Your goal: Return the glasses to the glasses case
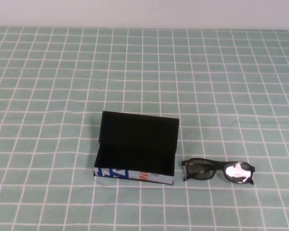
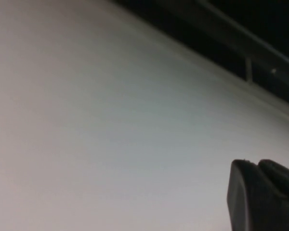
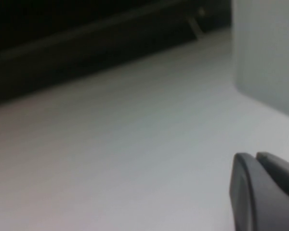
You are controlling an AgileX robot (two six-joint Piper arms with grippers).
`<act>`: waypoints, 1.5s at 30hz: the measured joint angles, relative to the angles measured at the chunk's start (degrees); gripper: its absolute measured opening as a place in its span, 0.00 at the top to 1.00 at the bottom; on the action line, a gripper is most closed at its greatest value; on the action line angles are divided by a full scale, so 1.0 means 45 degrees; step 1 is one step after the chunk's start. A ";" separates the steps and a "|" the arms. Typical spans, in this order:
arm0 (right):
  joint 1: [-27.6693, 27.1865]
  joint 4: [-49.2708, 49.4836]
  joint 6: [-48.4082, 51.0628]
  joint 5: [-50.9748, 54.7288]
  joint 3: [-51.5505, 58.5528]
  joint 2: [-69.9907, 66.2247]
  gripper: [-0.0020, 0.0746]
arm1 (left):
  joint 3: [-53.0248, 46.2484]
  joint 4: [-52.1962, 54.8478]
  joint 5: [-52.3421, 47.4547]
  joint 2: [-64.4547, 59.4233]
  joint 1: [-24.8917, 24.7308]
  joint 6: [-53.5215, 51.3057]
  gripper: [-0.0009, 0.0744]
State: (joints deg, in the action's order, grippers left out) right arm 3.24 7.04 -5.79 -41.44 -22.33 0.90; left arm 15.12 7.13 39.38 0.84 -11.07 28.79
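Note:
The glasses case (image 1: 135,147) stands open in the middle of the table, lid raised at the back, black inside, with its white printed strip facing me. The black glasses (image 1: 218,171) lie just right of the case, lenses shiny, arms folded. Neither arm shows in the high view. My left gripper (image 2: 256,164) shows only in the left wrist view, its two fingers pressed together, empty, facing a plain pale surface. My right gripper (image 3: 256,156) shows only in the right wrist view, fingers together, empty, also facing a pale surface.
The table is covered by a green checked cloth (image 1: 62,86) with white lines. A pale wall runs along the far edge. Dark bars cross the top of both wrist views.

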 joint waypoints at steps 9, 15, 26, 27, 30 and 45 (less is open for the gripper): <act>0.0000 0.0020 -0.0051 0.5230 -0.6618 -0.1128 0.99 | 0.4309 0.0248 -0.1769 -0.0601 0.0000 -0.3514 0.99; 0.0000 -0.0697 0.0640 0.9745 -1.0824 -0.3733 0.99 | 0.6373 0.0326 -0.5399 -0.2204 -0.0008 -0.4325 0.99; 0.0000 -0.2769 0.1092 1.4960 -1.2449 -0.8105 0.99 | 0.8234 0.0378 -1.3497 -0.5767 -0.0008 -0.4007 0.99; 0.0000 -0.2792 0.1112 1.4960 -1.2104 -0.8334 0.99 | 0.8234 0.0424 -1.3748 -0.5975 -0.0008 -0.4007 0.99; 0.0000 -0.2725 0.1142 1.4665 -1.1118 -0.8751 0.99 | 0.8234 0.0444 -1.4312 -0.6390 -0.0008 -0.4007 0.99; 0.0000 -0.0496 0.1967 1.2160 -0.8651 -1.0813 0.99 | 0.8234 0.0911 -1.5249 -0.9572 -0.0008 -0.4895 0.99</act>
State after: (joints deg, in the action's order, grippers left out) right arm 3.24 4.81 3.07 13.27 -61.26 -47.76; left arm 52.17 11.23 -29.24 -42.23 -11.11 6.77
